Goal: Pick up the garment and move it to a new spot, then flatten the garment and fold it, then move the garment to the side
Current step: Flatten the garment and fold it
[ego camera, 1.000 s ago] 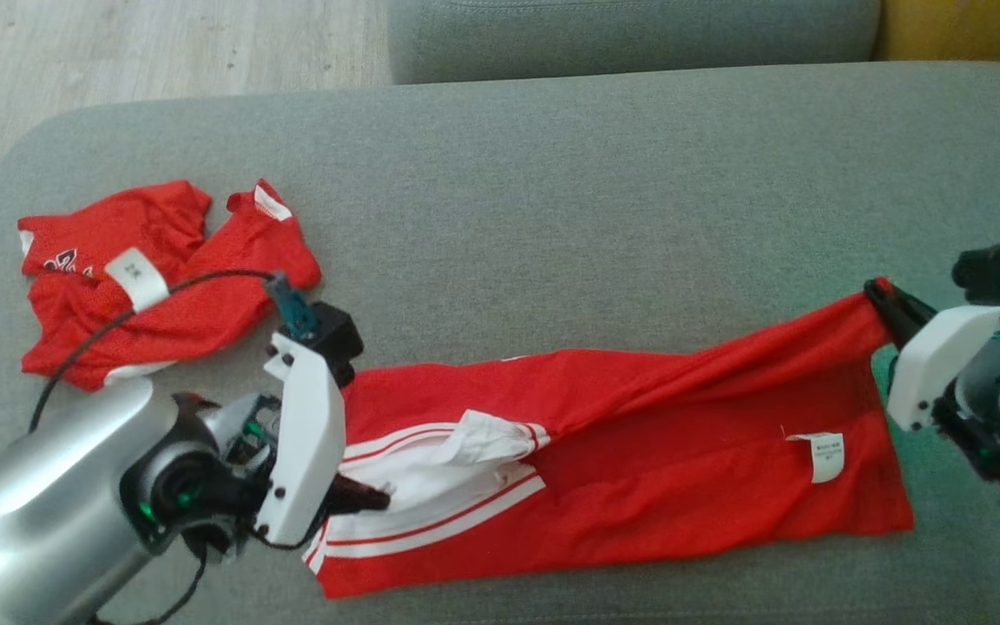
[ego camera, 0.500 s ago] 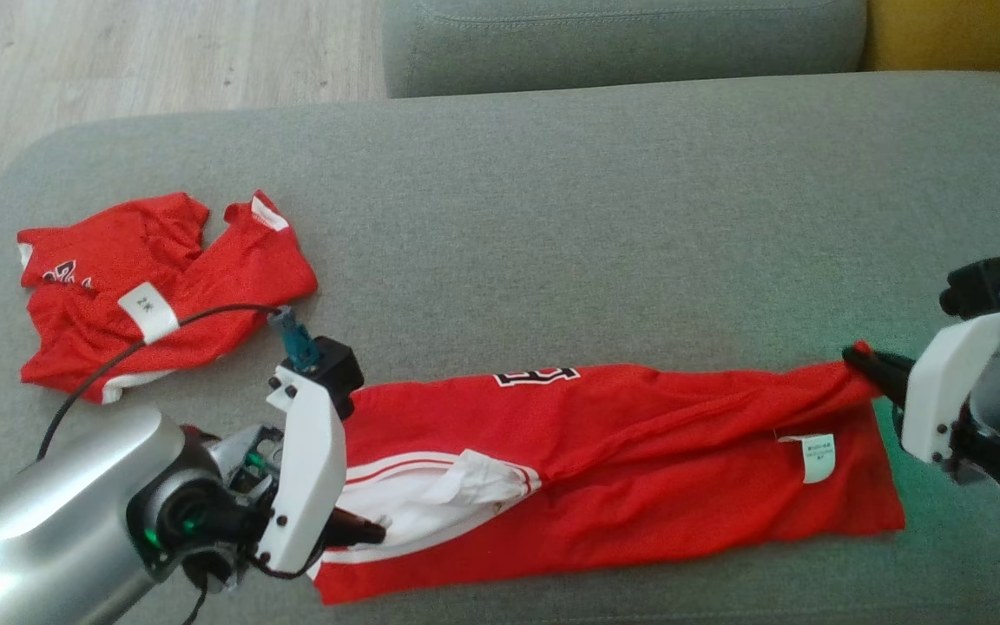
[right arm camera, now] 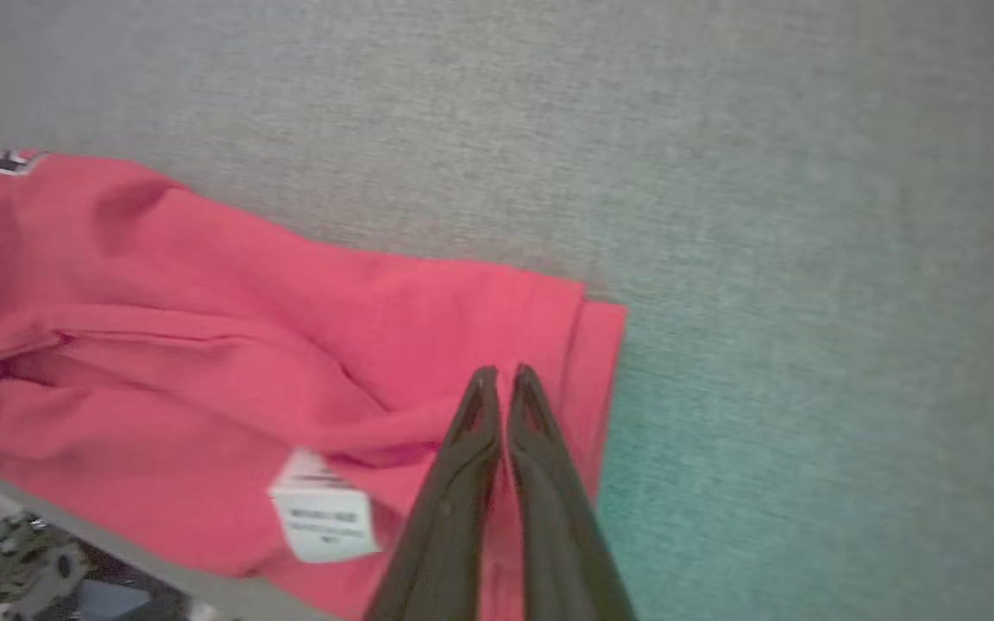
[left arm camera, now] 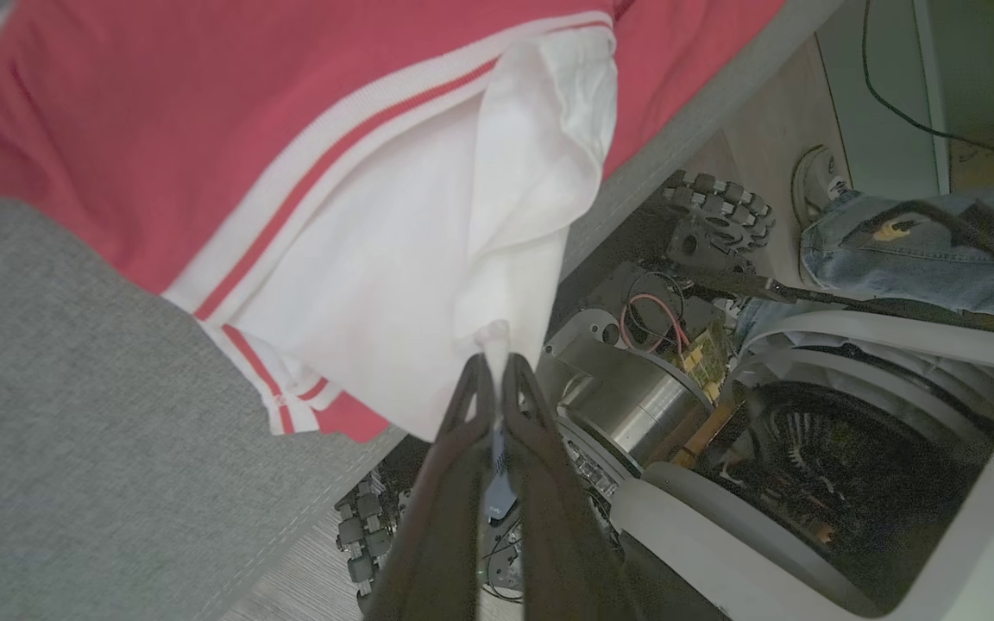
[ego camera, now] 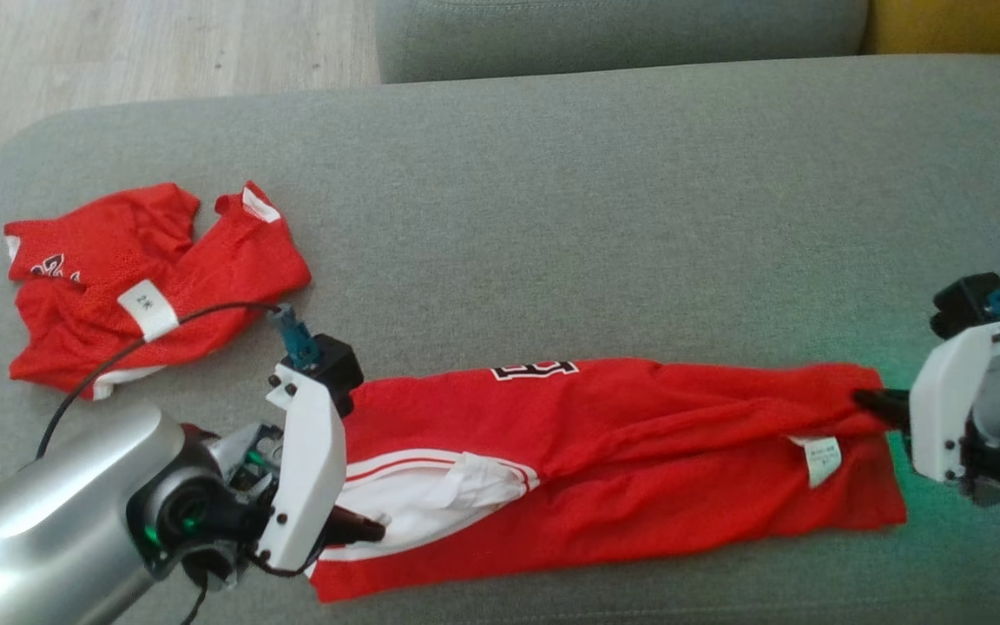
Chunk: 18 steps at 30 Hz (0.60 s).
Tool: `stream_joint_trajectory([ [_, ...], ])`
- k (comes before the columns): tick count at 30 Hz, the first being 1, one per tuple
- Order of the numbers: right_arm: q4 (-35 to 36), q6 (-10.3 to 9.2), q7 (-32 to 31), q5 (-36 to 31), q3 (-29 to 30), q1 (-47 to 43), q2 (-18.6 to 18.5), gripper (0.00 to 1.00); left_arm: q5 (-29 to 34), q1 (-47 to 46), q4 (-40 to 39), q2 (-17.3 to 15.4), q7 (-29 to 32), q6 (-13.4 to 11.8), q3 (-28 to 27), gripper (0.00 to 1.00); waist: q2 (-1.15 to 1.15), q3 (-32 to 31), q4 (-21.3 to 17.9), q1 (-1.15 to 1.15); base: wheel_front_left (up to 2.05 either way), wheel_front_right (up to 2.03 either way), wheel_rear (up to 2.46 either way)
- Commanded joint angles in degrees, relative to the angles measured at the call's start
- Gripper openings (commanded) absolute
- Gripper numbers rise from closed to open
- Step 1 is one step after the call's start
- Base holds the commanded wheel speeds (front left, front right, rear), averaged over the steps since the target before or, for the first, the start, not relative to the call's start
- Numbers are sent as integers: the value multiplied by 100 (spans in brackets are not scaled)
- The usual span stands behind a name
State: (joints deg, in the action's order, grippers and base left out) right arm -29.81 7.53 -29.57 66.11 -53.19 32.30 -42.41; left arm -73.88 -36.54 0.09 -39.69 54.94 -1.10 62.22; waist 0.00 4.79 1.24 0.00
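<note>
The garment (ego camera: 639, 451) is red with a white striped panel and lies stretched lengthwise along the near edge of the grey cushion (ego camera: 595, 217). My left gripper (ego camera: 374, 525) is shut on its white panel at the left end; in the left wrist view the closed fingertips (left arm camera: 494, 362) pinch white cloth (left arm camera: 428, 285). My right gripper (ego camera: 865, 401) is shut on the red hem at the right end, low over the cushion. In the right wrist view the closed gripper (right arm camera: 501, 373) lies over the red cloth (right arm camera: 247, 345) beside a white care label (right arm camera: 324, 517).
A second red garment (ego camera: 144, 278) lies crumpled at the cushion's far left. A grey backrest cushion (ego camera: 621, 35) borders the far side, with wooden floor (ego camera: 118, 52) beyond. The left wrist view shows my base and a person's jeans leg (left arm camera: 894, 250) below the cushion's edge.
My right gripper has come down and toward the near edge with the garment's right end, so the raised cloth now lies flat. Black-and-white lettering has come into view. The left gripper has held still.
</note>
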Motion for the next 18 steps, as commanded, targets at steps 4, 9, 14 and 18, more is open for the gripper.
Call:
stream_joint_trajectory([
  [4,-260,-4,327,-362,42,194,-117,0,-30,-334,-53,-231,52,-54,-309,0,0,25,-1,0,0,0,0],
  [9,-580,-4,591,-503,40,276,77,0,-62,-374,-27,-247,116,-72,-322,0,0,73,29,0,0,0,0],
  [14,-563,-4,634,-391,-35,285,201,0,-93,-381,-10,-170,121,-81,-321,0,0,116,48,0,0,0,0],
  [18,-469,-4,448,-243,-151,242,211,0,-32,-333,139,-53,61,-54,-250,0,0,132,26,0,0,0,0],
])
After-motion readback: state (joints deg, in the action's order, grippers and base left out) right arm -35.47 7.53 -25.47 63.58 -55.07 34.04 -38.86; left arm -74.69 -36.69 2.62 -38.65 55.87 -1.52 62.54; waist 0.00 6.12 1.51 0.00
